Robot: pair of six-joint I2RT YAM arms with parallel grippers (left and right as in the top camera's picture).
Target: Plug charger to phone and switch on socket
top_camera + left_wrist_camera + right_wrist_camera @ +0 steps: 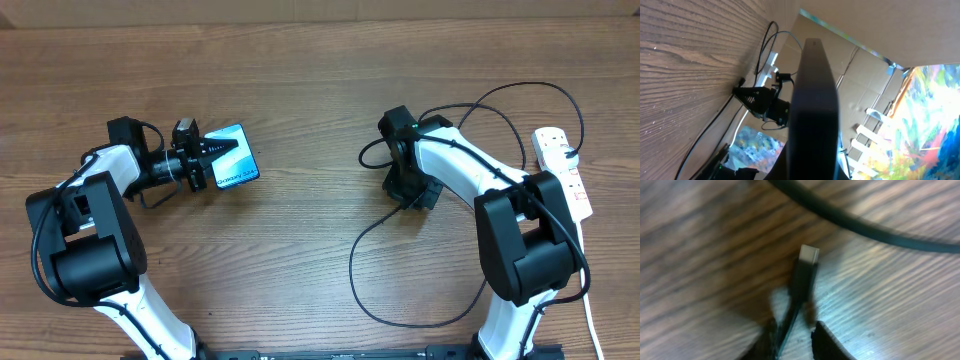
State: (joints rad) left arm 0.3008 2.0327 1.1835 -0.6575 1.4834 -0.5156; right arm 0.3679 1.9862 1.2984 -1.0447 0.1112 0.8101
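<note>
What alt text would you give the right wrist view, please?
Blurred close-up of the charger lying on the wooden table, its plug tip pointing up and its cable running down between the right gripper's two fingertips. Another black cable crosses the top.

Grips the phone (240,172) tight in the left claw (225,152), with the left arm (110,165) bent back behind the claw. Points the right claw (792,335) down, fingers (830,342) a little apart, right arm (470,165) folded behind it.

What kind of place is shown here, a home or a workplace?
Probably a robot test bench, not a home: two robot arms stand at a wooden table, with cardboard panels beside it.
</note>
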